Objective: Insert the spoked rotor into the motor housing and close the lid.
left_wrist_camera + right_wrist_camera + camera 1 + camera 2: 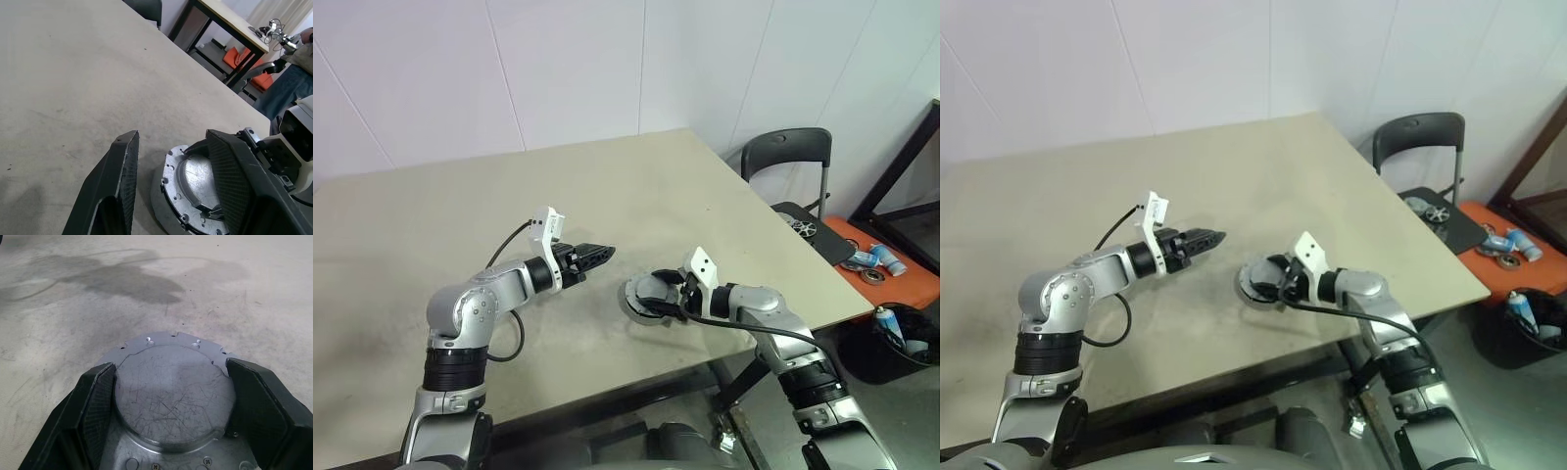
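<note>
The right gripper [168, 406] is spread wide, w/ one finger on each side of the lid [171, 391], pinching its round raised centre. The lid sits on the motor housing [631, 308] near the table [509, 196] front edge. The left gripper [597, 255] hangs above the table just beside the housing, fingers apart, holding nothing.

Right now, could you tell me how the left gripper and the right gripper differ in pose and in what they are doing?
The left gripper hangs above the table with nothing between its jaws, while the right gripper is down at the lid, one jaw on either side of its raised centre. The left gripper's jaws stand partly open; the right gripper's jaws stand wide, spanning that centre. Both point inward toward the lid.
</note>
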